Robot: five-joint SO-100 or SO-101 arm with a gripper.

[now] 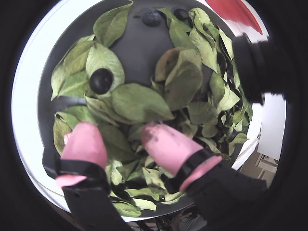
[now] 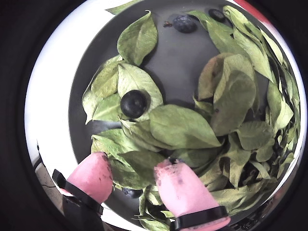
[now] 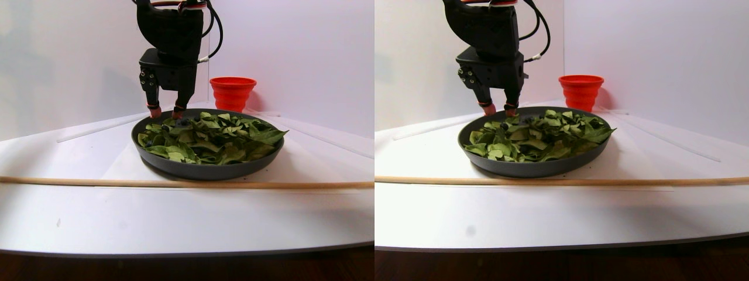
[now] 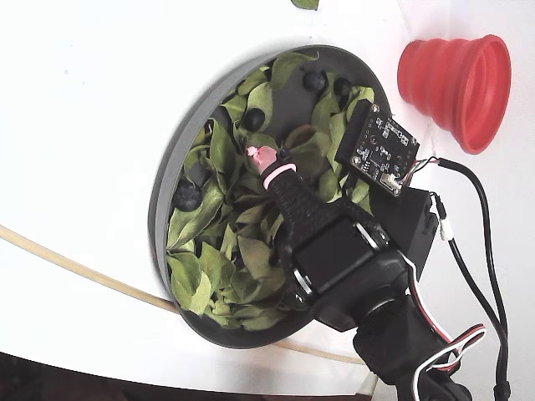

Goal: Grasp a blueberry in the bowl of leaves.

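Note:
The dark-grey bowl (image 4: 165, 196) holds a loose heap of green leaves (image 1: 142, 102) and several dark blueberries. One blueberry (image 1: 101, 80) lies on a leaf ahead of the fingers; it also shows in the other wrist view (image 2: 134, 103). Two more blueberries (image 2: 185, 23) lie at the far rim. A small one (image 2: 131, 192) peeks from under leaves between the fingers. My gripper (image 1: 120, 137) is open and empty, its pink fingertips (image 2: 96, 175) just above the leaves near the bowl's edge. It also shows in the stereo pair view (image 3: 164, 110).
A red ribbed cup (image 4: 456, 79) stands on the white table beyond the bowl; it also shows in the stereo pair view (image 3: 232, 92). A thin wooden stick (image 3: 187, 183) lies across the table in front of the bowl. A white wall stands behind.

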